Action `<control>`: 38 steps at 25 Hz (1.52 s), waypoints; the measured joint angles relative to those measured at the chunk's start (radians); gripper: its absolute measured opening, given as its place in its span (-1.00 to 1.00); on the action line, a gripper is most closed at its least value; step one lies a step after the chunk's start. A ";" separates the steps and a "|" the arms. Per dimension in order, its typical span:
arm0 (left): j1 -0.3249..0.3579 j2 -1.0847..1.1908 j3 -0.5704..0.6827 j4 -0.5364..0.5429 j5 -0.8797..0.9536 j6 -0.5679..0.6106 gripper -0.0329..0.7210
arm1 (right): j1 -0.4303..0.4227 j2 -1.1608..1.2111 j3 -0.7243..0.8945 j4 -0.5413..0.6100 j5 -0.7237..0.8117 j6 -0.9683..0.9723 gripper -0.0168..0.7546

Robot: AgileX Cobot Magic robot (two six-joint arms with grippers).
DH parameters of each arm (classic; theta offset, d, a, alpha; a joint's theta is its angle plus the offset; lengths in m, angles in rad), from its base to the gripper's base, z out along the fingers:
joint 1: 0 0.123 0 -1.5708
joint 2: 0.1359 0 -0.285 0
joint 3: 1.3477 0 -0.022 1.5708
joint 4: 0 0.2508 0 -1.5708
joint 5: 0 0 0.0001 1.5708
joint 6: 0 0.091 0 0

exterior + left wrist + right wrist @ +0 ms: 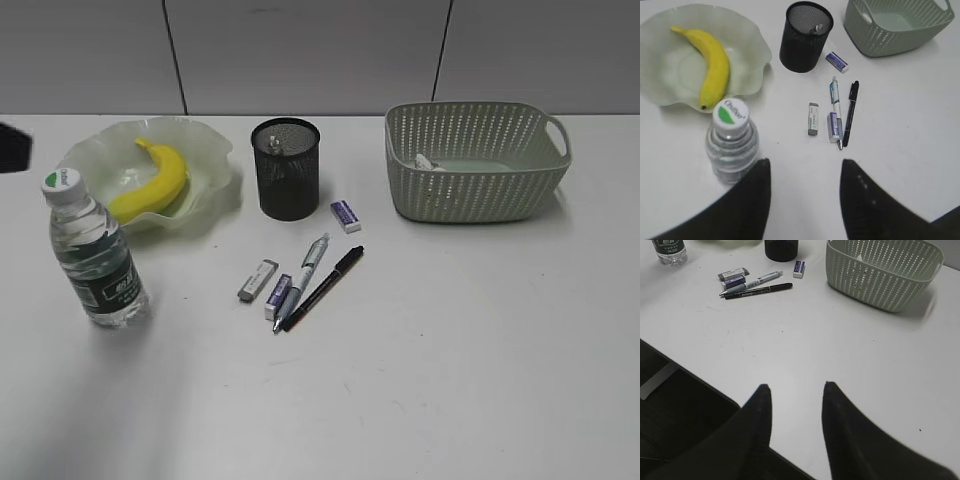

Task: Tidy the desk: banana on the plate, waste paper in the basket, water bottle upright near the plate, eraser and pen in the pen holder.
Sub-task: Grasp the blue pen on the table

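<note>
The banana (150,180) lies on the plate (215,150). The water bottle (95,255) stands upright in front of the plate. A little waste paper (425,162) shows inside the basket (475,160). Three erasers (346,215) (258,280) (279,295), a silver-blue pen (305,270) and a black pen (325,287) lie on the desk (450,350) in front of the pen holder (286,168). My left gripper (805,162) hangs open and empty left of the bottle (731,142). My right gripper (795,386) is open and empty over the desk's near edge.
Something metal-tipped stands inside the pen holder (805,37). A dark shape (10,148) cuts in at the exterior view's left edge. The desk's front edge and the dark floor below it (685,405) show in the right wrist view.
</note>
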 joint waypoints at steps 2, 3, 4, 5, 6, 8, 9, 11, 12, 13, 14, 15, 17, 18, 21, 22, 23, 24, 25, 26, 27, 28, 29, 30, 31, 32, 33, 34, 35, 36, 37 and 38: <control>-0.043 0.136 -0.068 0.000 -0.015 0.009 -0.01 | 0.000 0.000 0.000 0.000 -0.001 -0.001 -0.21; -0.075 0.191 -0.109 0.003 -0.024 0.012 -0.01 | 0.000 0.000 0.000 0.000 -0.002 -0.002 -0.21; -0.110 0.255 -0.151 0.015 -0.028 0.014 -0.01 | 0.000 0.000 0.000 0.000 -0.002 -0.002 -0.21; -0.141 0.321 -0.187 0.030 -0.031 0.016 -0.01 | 0.000 0.000 0.000 0.000 -0.002 -0.002 -0.21; -0.180 0.386 -0.230 0.049 -0.033 0.016 -0.01 | 0.000 0.000 0.000 0.000 -0.002 -0.002 -0.22; -0.256 0.503 -0.311 0.099 -0.033 -0.017 -0.01 | 0.000 0.000 0.000 0.000 -0.002 -0.003 -0.22; -0.285 0.566 -0.354 0.130 -0.033 -0.060 -0.01 | 0.000 0.000 0.000 0.000 -0.002 -0.003 -0.22; -0.341 0.675 -0.444 0.220 -0.027 -0.158 -0.01 | 0.000 0.000 0.000 0.000 -0.002 -0.003 -0.22; -0.362 0.733 -0.483 0.256 -0.017 -0.214 -0.01 | 0.000 0.000 0.000 0.000 -0.002 -0.003 -0.22; -0.377 0.791 -0.530 0.293 0.004 -0.253 -0.01 | 0.000 0.000 0.000 0.000 -0.002 -0.003 -0.22; -0.390 0.838 -0.578 0.319 0.034 -0.286 -0.01 | 0.000 0.000 0.000 0.000 -0.003 -0.003 -0.22; -0.402 0.893 -0.618 0.334 0.062 -0.304 -0.01 | 0.000 0.000 0.000 0.000 -0.003 -0.003 -0.22; -0.417 0.994 -0.710 0.346 0.122 -0.326 -0.01 | 0.000 0.000 0.000 0.000 -0.004 -0.003 -0.22; -0.424 1.032 -0.753 0.349 0.141 -0.335 -0.01 | 0.000 0.000 0.000 0.000 -0.004 -0.003 -0.22; -0.433 1.144 -0.862 0.371 0.167 -0.379 0.01 | 0.000 0.000 0.000 0.001 -0.004 -0.003 -0.22; -0.434 1.177 -0.897 0.386 0.175 -0.395 0.02 | 0.000 0.000 0.000 0.001 -0.004 -0.003 -0.22; -0.434 1.210 -0.926 0.400 0.188 -0.407 0.03 | 0.000 0.000 0.000 0.002 -0.004 -0.003 -0.22; -0.434 1.240 -0.959 0.415 0.206 -0.417 0.03 | 0.000 0.000 0.000 0.002 -0.004 -0.003 -0.22; -0.434 1.265 -0.990 0.441 0.227 -0.431 0.04 | 0.000 0.000 0.000 0.002 -0.004 -0.003 -0.22; -0.434 1.294 -1.015 0.463 0.247 -0.449 0.05 | 0.000 0.000 0.000 0.002 -0.004 -0.003 -0.22; -0.434 1.322 -1.043 0.471 0.269 -0.462 0.05 | 0.000 0.000 0.000 0.002 -0.004 -0.003 -0.22; -0.434 1.344 -1.068 0.474 0.288 -0.468 0.05 | 0.000 0.000 0.000 0.002 -0.004 -0.003 -0.22; -0.434 1.369 -1.092 0.470 0.302 -0.472 0.05 | 0.000 0.000 0.000 0.002 -0.004 -0.003 -0.22; -0.434 1.392 -1.108 0.464 0.314 -0.473 0.06 | 0.000 0.000 0.000 0.002 -0.004 -0.004 -0.22; -0.434 1.411 -1.124 0.457 0.320 -0.473 0.06 | 0.000 0.000 0.000 0.002 -0.004 -0.004 -0.22; -0.434 1.423 -1.136 0.452 0.322 -0.475 0.06 | 0.000 0.000 0.000 0.002 -0.004 -0.005 -0.22; -0.434 1.435 -1.142 0.449 0.322 -0.475 0.06 | 0.000 0.000 0.000 0.002 -0.004 -0.005 -0.22; -0.434 1.444 -1.145 0.448 0.322 -0.475 0.06 | 0.000 0.000 0.000 0.002 -0.004 -0.005 -0.22; -0.434 1.452 -1.146 0.447 0.322 -0.475 0.06 | 0.000 0.000 0.000 0.002 -0.004 -0.005 -0.22; -0.434 1.460 -1.149 0.445 0.322 -0.475 0.06 | 0.000 0.000 0.000 0.002 -0.004 -0.005 -0.22; -0.434 1.469 -1.148 0.444 0.322 -0.475 0.06 | 0.000 0.000 0.000 0.002 -0.004 -0.005 -0.22; -0.434 1.479 -1.148 0.443 0.321 -0.475 0.06 | 0.000 0.000 0.000 0.002 -0.004 -0.005 -0.22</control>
